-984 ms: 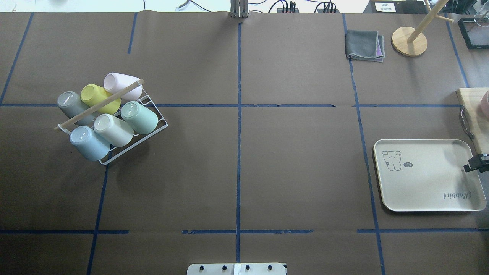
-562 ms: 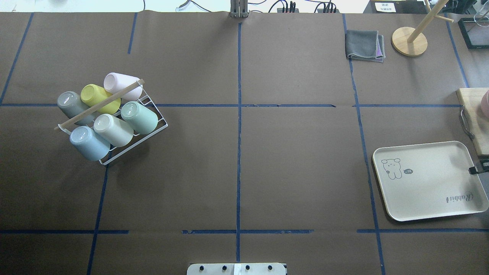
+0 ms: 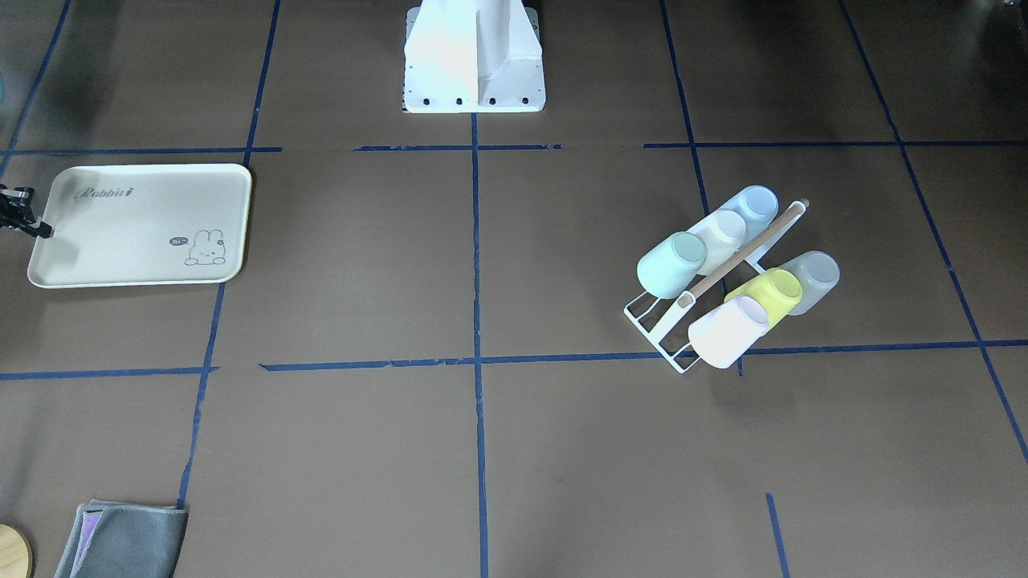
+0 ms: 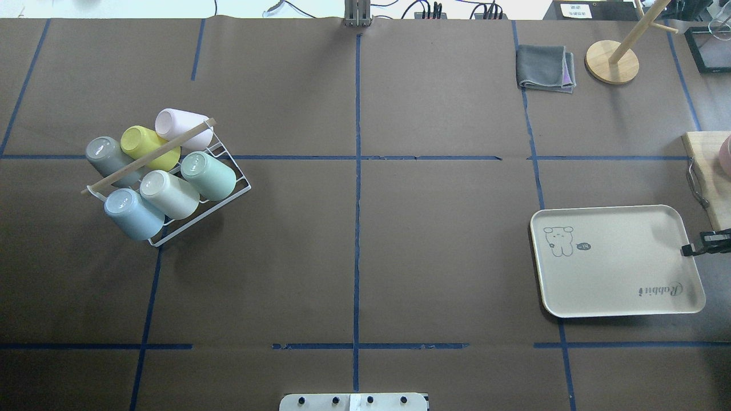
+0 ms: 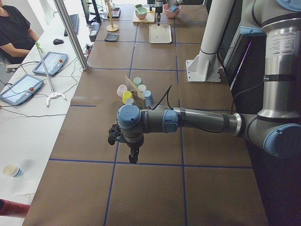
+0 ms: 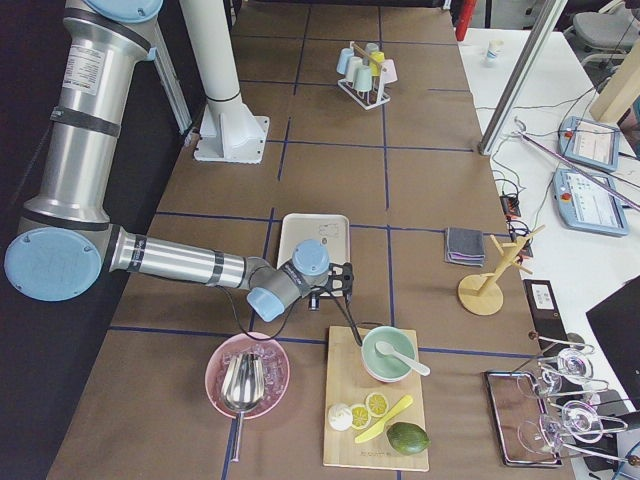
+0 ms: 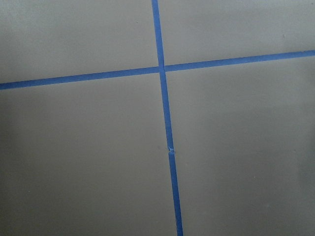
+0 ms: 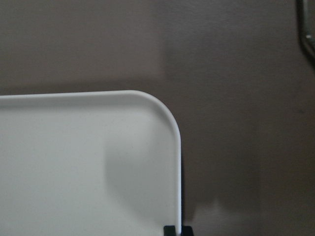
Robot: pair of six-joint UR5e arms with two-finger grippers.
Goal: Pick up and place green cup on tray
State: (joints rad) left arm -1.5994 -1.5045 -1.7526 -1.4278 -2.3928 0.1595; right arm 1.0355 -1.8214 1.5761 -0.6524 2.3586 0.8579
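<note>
I see R gripper (image 4: pixel 688 249) clamped on tray (image 4: pixel 617 285) rim, overhead frame's right edge. Wide stretch of table (image 4: pixel 445 240) between. 1 tray; 6 cups (image 4: pixel 134 214) in rack (image 4: pixel 200 215), left side, green cup (image 4: pixel 210 176) among them. L gripper (image 5: pixel 133 155): empty; open or closed, can't tell.

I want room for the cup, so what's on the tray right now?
Nothing lies on the tray; it shows only a printed bunny and lettering. The right tool pinches the rim of one short side. The table beneath it is covered.
</note>
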